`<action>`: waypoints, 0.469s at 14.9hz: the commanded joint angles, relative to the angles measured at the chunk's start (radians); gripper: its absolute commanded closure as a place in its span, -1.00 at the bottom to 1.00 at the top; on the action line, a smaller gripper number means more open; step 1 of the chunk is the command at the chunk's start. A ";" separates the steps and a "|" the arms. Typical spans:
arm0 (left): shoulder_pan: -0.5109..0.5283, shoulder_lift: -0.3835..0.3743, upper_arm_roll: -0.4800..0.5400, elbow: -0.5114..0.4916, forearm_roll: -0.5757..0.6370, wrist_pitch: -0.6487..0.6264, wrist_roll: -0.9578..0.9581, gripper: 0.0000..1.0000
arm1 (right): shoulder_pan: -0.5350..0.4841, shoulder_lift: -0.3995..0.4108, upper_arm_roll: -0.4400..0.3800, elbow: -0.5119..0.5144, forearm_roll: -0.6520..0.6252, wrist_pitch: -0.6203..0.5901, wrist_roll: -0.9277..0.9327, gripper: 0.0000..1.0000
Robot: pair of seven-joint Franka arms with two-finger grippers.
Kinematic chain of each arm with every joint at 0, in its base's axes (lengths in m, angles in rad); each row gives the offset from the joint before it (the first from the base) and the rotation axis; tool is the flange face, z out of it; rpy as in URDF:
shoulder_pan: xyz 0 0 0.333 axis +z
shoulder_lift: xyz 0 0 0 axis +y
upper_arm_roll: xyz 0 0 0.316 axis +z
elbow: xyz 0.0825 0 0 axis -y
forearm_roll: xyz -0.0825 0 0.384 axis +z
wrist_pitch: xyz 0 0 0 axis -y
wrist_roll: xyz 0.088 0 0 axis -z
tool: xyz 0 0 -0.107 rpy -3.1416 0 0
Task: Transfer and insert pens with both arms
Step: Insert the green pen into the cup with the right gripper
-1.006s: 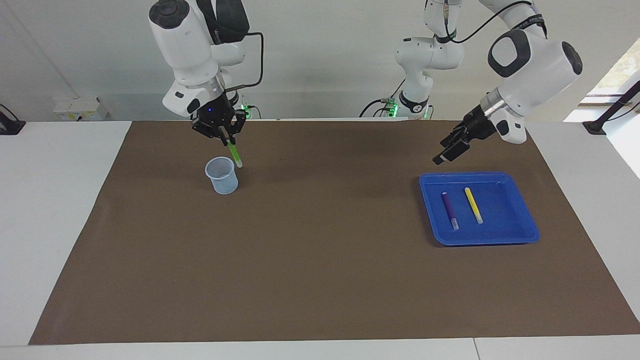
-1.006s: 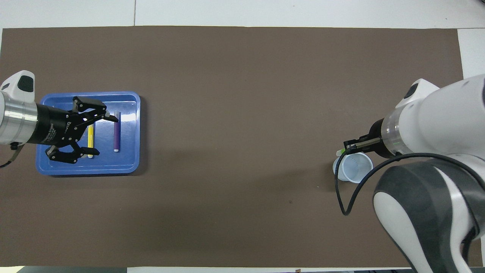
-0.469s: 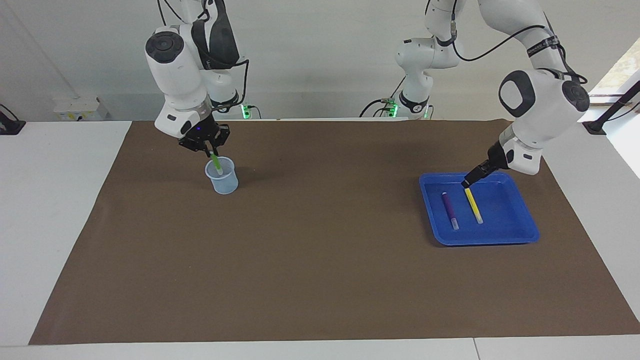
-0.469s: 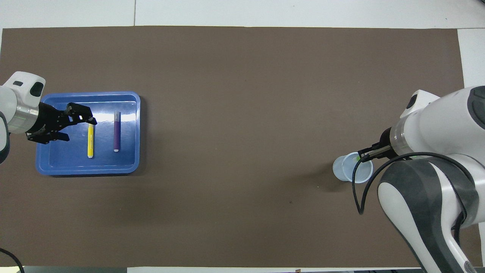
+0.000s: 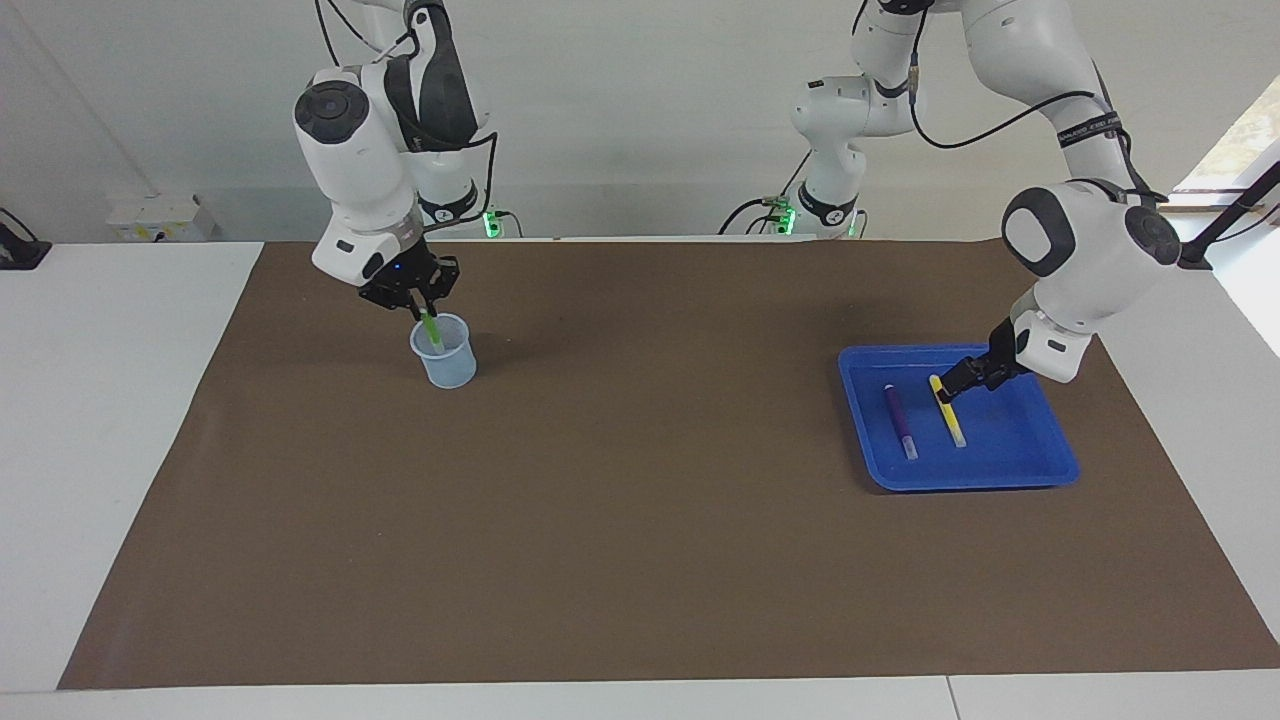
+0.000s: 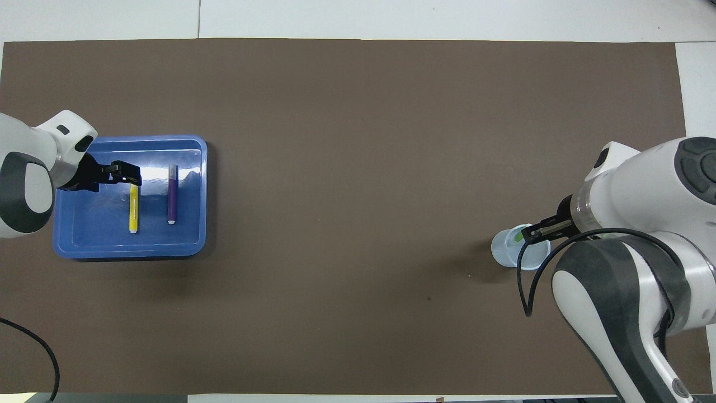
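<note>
Brown mat: green pen (image 5: 430,331) under right end effector (image 5: 416,311).

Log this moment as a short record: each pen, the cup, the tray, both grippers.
green pen: tilted, lower end inside cup
cup: upright on mat, toward the right arm's end
yellow pen: lying in tray
purple pen: lying in tray beside the yellow one
tray: blue, toward the left arm's end
right gripper: over cup
left gripper: open, down at yellow pen's end
</note>
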 commanded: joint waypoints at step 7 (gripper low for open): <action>-0.010 0.064 -0.003 -0.002 0.029 0.034 0.077 -0.93 | -0.001 -0.067 0.013 0.175 0.131 -0.131 -0.009 -1.00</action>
